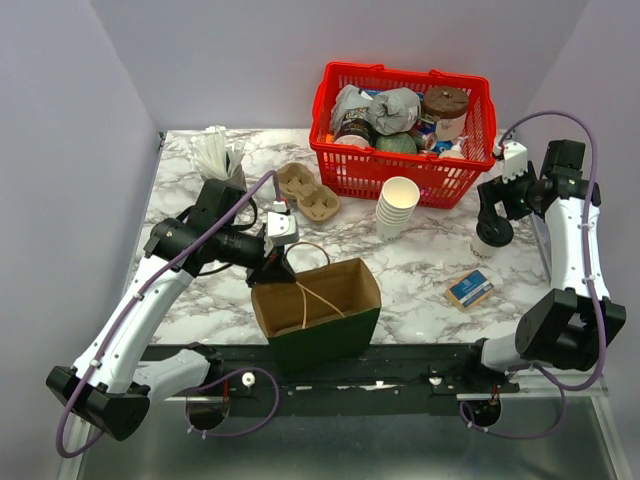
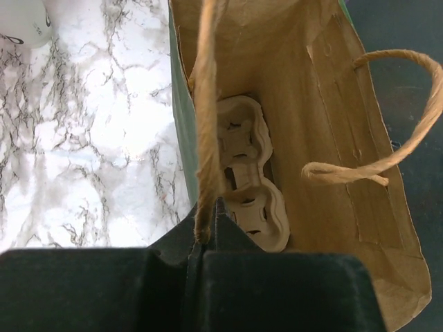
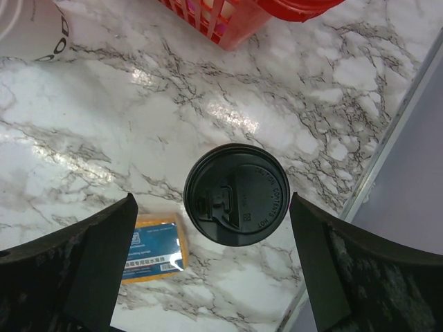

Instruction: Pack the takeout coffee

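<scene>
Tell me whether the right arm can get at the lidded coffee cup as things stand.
Probably yes. The right claw stands open directly above the lidded cup, one finger to either side of it, with nothing between them. The blue packet lies apart, out of the way.

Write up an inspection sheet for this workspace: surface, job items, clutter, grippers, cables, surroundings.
Surface: marble table, no spills seen.
Job's things: paper bag standing open at the near edge, cup carrier inside it; lidded coffee cup upright on the right; second carrier and cup stack mid-table.
Clutter: red basket of goods at the back; blue packet; white bundle back-left, too small to identify.
Grippers: left gripper shut on the bag's rope handle; right gripper open above the lidded coffee cup.
Cables: purple cables run along both arms.
Surroundings: plain walls; nothing else seen.
</scene>
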{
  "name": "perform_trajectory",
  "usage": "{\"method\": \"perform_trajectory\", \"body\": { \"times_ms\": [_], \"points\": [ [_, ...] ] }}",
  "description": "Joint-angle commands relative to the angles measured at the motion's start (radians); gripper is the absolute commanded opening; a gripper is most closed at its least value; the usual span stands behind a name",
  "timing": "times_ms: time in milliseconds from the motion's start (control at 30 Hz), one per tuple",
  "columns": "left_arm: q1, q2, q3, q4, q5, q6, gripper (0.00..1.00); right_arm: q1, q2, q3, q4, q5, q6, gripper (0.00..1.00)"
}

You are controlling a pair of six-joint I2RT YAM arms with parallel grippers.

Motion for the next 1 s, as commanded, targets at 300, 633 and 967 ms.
{"method": "perform_trajectory", "body": {
  "times_ms": [300,633,967],
  "points": [
    [-0.007,0.006,0.035,-0.003,-0.037,0.006,0.00,-0.011,0.213,0.088,-0.079,0.123,-0.056,1.00],
    [-0.004,0.005,0.034,0.017,-0.048,0.000,0.00,-0.013,0.265,0.101,-0.107,0.163,-0.093,1.00],
    [-0.006,0.014,0.046,0.021,-0.054,0.000,0.00,-0.013,0.313,0.127,-0.147,0.157,-0.087,1.00]
  ]
}}
